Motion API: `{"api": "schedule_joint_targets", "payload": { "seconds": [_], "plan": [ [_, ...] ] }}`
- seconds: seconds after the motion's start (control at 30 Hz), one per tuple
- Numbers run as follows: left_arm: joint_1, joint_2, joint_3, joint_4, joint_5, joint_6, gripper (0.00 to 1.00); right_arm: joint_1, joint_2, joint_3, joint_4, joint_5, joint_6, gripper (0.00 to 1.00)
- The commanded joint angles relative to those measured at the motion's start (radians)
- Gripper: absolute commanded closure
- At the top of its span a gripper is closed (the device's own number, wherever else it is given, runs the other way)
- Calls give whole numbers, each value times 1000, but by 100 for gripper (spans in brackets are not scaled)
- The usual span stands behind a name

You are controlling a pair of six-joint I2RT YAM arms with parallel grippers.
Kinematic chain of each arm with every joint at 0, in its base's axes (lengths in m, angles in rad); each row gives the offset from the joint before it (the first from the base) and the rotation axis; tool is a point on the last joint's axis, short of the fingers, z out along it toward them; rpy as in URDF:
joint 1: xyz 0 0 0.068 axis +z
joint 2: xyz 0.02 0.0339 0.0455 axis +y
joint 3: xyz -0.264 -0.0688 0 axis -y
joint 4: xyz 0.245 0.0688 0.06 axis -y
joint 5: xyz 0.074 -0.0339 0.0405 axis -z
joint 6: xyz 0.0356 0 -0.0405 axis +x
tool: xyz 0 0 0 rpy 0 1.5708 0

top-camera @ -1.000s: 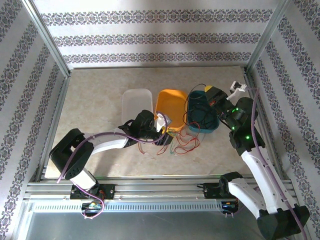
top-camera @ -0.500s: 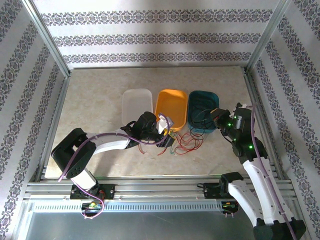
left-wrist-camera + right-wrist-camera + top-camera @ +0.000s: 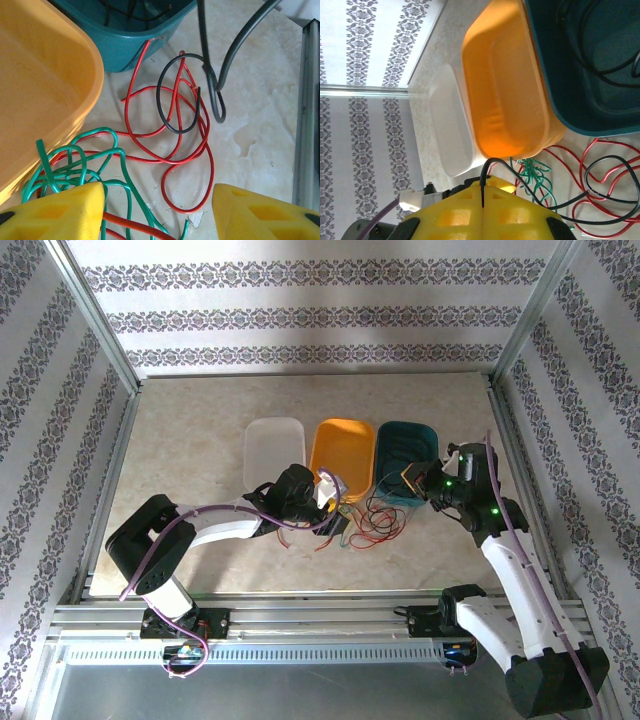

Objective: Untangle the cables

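Surface: marble table [image 3: 190,440], cables [image 3: 365,525] tangled.
Your right gripper [image 3: 483,200]: clamped on black cable [image 3: 483,186].
Your left gripper [image 3: 159,205]: jaws apart over green cable [image 3: 75,155].
Next: likely draw black free, slowly.

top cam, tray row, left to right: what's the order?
white tray → orange tray → teal tray
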Motion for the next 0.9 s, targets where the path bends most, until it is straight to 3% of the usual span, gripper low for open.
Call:
{"api": "schedule_joint_targets", "payload": {
  "seconds": [0.0,0.23,0.43,0.67,0.87],
  "plan": [
    [-10,-10,6,15,-14,21,42,-10,-2,107,-1,-18,-56,97],
    [-10,-41,-18,2,-76,19,42,-47,96,240,22,64,-125,97],
    [-11,-74,-46,-10,-124,20,42,-72,232,337,104,222,-241,97],
    [-10,-86,-54,-32,-143,25,42,-183,376,332,257,104,-117,98],
    [-11,-93,-54,-47,-148,33,41,-225,404,277,317,110,-64,98]
  ]
}}
